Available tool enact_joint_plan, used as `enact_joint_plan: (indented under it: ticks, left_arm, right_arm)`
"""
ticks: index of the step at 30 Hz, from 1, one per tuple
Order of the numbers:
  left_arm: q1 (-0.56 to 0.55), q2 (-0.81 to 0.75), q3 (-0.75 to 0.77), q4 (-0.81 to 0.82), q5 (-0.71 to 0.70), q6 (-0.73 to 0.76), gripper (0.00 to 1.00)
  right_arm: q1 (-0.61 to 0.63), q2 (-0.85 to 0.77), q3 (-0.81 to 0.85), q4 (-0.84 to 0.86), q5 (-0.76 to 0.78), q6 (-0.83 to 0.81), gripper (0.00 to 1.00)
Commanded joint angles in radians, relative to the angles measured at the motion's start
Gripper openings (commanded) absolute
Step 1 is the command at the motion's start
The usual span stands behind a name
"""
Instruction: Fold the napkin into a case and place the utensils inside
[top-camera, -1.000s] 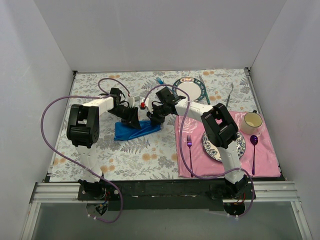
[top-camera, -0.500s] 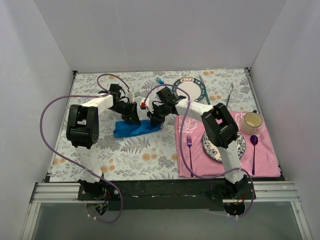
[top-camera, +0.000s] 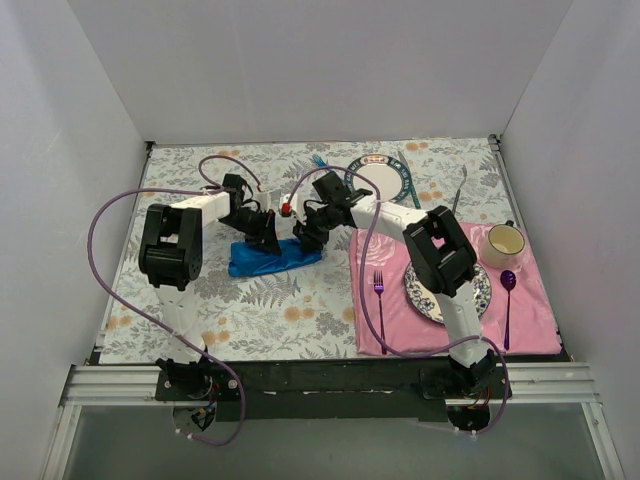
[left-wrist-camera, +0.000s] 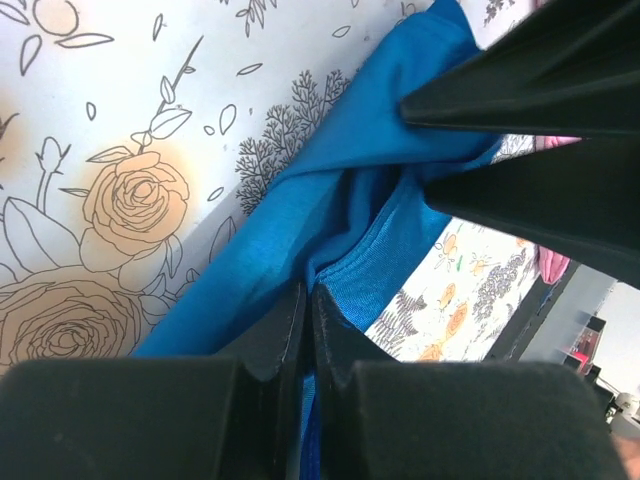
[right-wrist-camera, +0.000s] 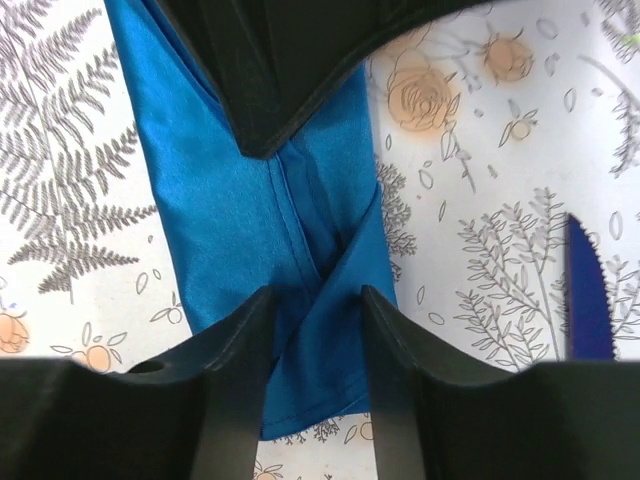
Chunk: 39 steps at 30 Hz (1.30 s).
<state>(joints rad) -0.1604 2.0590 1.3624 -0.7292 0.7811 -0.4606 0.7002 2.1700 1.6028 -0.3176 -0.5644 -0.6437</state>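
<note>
The blue napkin (top-camera: 270, 258) lies bunched into a narrow strip on the floral tablecloth, mid-left. My left gripper (top-camera: 263, 233) is at its far edge, shut on a fold of the cloth (left-wrist-camera: 380, 270). The fingertips (left-wrist-camera: 290, 315) pinch blue fabric between them. My right gripper (top-camera: 306, 236) is at the napkin's right end, open, with its fingers (right-wrist-camera: 240, 330) straddling crossed folds of the napkin (right-wrist-camera: 240, 220). A dark purple-blue knife tip (right-wrist-camera: 585, 300) lies on the cloth to the right. The light-blue fork (top-camera: 320, 161) lies at the back, beside a plate.
A white plate (top-camera: 378, 178) with a teal knife (top-camera: 408, 180) sits at the back. The pink placemat (top-camera: 530, 310) at the right holds a patterned plate (top-camera: 480, 290), a magenta fork (top-camera: 379, 295), a purple spoon (top-camera: 508, 295) and a cup (top-camera: 505, 243).
My left gripper has shifted slightly back and forth at the napkin's far edge. The napkin strip has barely changed shape. The right gripper stays at its right end.
</note>
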Motion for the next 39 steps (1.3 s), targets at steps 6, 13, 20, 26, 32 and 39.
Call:
enact_joint_plan:
  ticks: [6,13,20,26,32,39]
  left_arm:
    - [0.001,0.043,0.007,-0.007,-0.011,0.0,0.0]
    - [0.004,0.067,0.037,-0.029,0.007,-0.007,0.0]
    - [0.005,0.069,0.06,-0.047,0.01,-0.006,0.0]
    - [0.005,0.061,0.038,-0.036,0.007,-0.004,0.0]
    - [0.005,0.055,0.021,-0.019,0.009,-0.021,0.0]
    - [0.005,0.047,0.012,-0.024,0.006,-0.013,0.0]
  right_arm:
    - [-0.015,-0.107,0.069,-0.011,-0.017,0.088,0.62]
    - [0.025,-0.095,0.032,0.028,0.125,0.042,0.83]
    - [0.004,-0.016,0.112,-0.015,0.005,0.059,0.82]
    - [-0.022,0.023,0.14,0.078,-0.092,0.231,0.54]
    - [-0.033,0.021,0.039,0.251,-0.16,0.335,0.42]
    - [-0.033,0.1,0.108,0.308,-0.215,0.325,0.4]
